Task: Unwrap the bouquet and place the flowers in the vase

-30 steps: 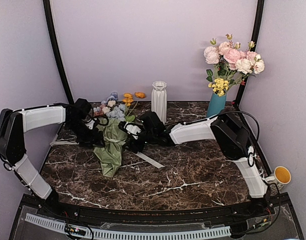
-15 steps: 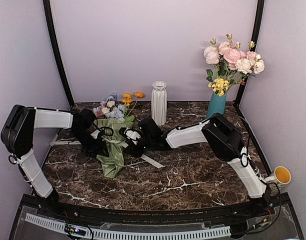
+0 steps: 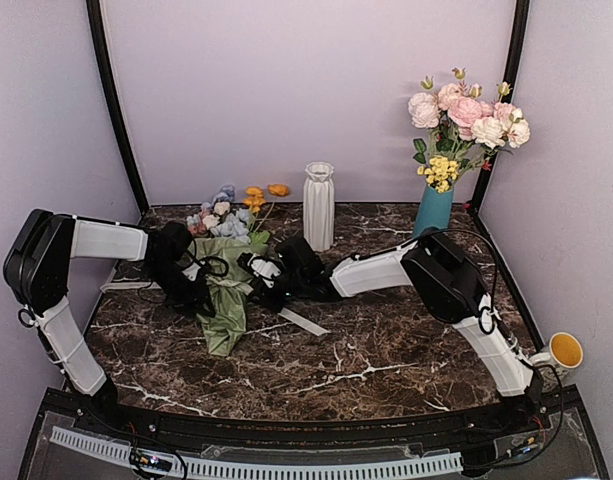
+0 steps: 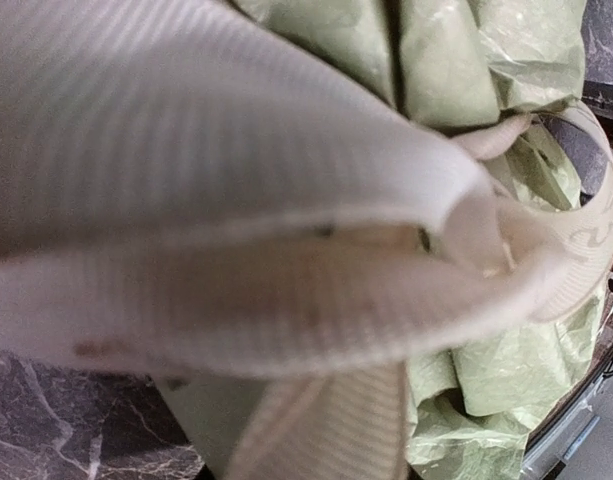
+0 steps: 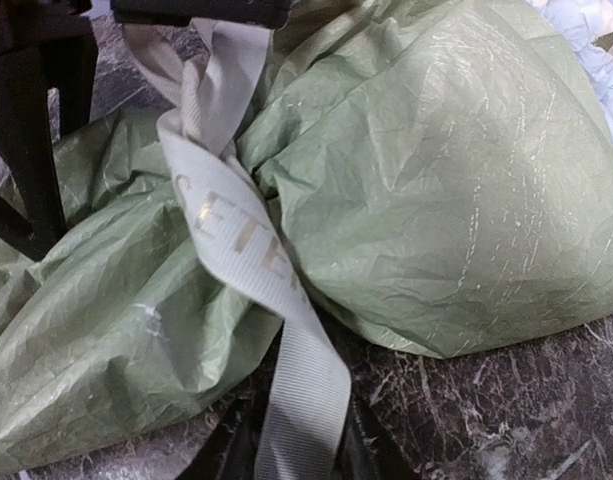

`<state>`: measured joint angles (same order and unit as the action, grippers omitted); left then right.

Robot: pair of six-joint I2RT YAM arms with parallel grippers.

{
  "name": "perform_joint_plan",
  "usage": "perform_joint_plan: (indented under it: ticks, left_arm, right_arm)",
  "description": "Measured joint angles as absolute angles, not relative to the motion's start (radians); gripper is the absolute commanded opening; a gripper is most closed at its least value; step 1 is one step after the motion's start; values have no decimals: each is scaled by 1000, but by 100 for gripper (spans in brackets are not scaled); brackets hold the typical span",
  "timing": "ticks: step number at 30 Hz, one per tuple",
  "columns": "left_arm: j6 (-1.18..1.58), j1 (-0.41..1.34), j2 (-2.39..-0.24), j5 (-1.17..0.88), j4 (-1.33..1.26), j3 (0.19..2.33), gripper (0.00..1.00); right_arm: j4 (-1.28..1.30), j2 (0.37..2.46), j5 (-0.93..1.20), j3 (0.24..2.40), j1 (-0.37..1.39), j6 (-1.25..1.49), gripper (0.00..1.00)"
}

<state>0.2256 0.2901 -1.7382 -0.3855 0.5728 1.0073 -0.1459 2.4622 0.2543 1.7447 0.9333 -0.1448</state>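
Light falls soft and even from above; in my left wrist view the ribbon [image 4: 236, 250] looms blurred, while the paper [image 5: 436, 180] glints.

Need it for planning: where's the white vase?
Top view: the vase stands at the back of the table, centre, between the bouquet on the left and the teal vase.

Ribbon [image 5: 251, 250], right wrist view: pale gold capitals printed along the cream band where it crosses the green wrap of the bouquet [image 5: 436, 180]. Reads roughly "ETE", with a curved letter before it, maybe S or C. Strokes faint and creased; last letter uncertain, E or F. Whole word not legible

Left wrist view: same gold print on the ribbon loop at the right edge, blurred, curved strokes only, unreadable

Top view: ribbon too small to make out any print
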Motion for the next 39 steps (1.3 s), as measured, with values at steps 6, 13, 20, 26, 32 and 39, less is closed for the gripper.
perform_joint_plan:
  ticks: [6, 13, 20, 26, 32, 39]
  left_arm:
    - [215, 290, -1736, -386, 560, 997, 27]
    - [212, 290, -1735, -374, 551, 991, 21]
    - [217, 290, -1701, -332, 525, 956, 17]
    - [216, 290, -1675, -302, 503, 925, 16]
    - [204, 290, -1653, -276, 489, 904, 15]
    - [194, 290, -1645, -266, 486, 899, 15]
  right_arm:
    - [-179, 2488, 261, 1766, 931, -108, 0]
    - [-184, 2489, 262, 1767, 930, -94, 0]
    - [-163, 2399, 189, 1699, 925, -95, 0]
    - [-167, 2159, 135, 1587, 915, -107, 0]
    - [-196, 1987, 83, 1518, 913, -120, 0]
    - [-208, 1885, -24, 1404, 910, -118, 0]
